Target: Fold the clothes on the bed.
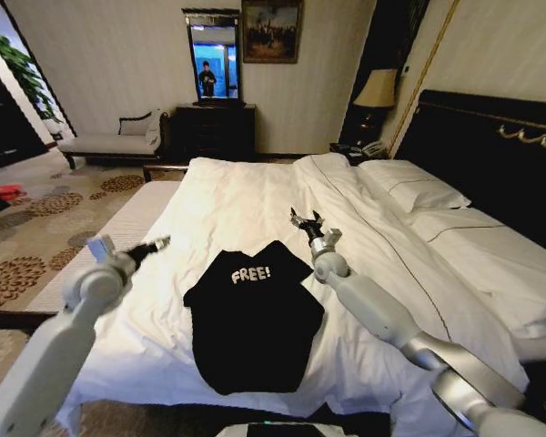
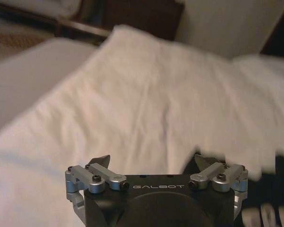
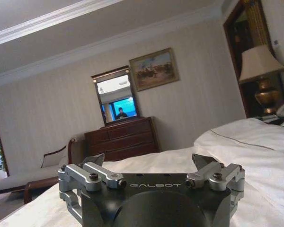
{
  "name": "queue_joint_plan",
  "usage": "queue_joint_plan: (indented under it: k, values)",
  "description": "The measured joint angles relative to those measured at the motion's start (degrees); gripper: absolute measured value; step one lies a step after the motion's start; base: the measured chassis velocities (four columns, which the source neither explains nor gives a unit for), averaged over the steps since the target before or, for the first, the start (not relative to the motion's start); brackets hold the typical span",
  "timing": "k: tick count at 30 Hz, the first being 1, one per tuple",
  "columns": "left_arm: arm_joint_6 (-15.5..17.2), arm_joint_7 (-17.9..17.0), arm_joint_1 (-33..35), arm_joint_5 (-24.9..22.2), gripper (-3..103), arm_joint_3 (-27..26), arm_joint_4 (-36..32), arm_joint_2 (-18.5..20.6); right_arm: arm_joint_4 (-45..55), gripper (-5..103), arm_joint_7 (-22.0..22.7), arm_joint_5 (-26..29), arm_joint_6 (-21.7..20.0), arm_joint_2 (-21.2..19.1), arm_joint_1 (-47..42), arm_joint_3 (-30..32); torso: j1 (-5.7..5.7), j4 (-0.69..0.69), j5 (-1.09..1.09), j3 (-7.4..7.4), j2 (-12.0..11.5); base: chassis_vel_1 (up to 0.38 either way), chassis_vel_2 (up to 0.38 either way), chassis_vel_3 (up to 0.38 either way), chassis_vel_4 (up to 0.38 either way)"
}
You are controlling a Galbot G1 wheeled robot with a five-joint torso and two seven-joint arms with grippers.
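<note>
White "FREE!" lettering stands on the chest of the black T-shirt [image 1: 253, 314], and "GALBOT" is printed on each end effector's black body.

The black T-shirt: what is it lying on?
The black T-shirt lies flat on the bed's white duvet. Whatever is directly beneath the shirt is covered. Both grippers, left and right, hover open nearby.

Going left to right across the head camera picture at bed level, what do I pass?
Left gripper → black T-shirt → right gripper → pillows by the headboard.
</note>
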Motion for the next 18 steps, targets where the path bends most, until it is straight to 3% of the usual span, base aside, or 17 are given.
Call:
queue_joint_plan:
  k: [1, 5, 15, 18]
  values:
    - [0.0, 0.0, 0.0, 0.0, 100, 0.0, 0.0, 0.0, 0.0, 100, 0.0, 0.0, 0.0, 0.0, 0.0, 0.0, 0.0, 0.0, 0.0, 0.0, 0.0, 0.0, 0.0, 0.0, 0.0]
    - [-0.63, 0.23, 0.95, 9.31, 100, 8.16, 2.14, -3.9, 2.59, 100, 0.35, -0.27, -0.15, -0.66, -4.15, 3.19, 0.01, 0.01, -0.01, 0.01, 0.0, 0.0, 0.0, 0.0, 0.0]
    - [-2.25, 1.02, -2.41, 16.6, 102, 18.75, 7.4, -9.33, 4.93, 100, 0.35, -0.63, -0.23, -2.4, -9.88, 8.47, 0.02, 0.02, 0.01, 0.01, 0.0, 0.0, 0.0, 0.0, 0.0]
    - [-2.54, 1.11, -3.23, 18.14, 98, 21.41, 8.97, -10.15, 5.4, 100, 0.31, -0.55, -0.25, -2.92, -10.99, 9.67, 0.02, 0.02, 0.0, 0.02, 0.0, 0.0, 0.0, 0.0, 0.0]
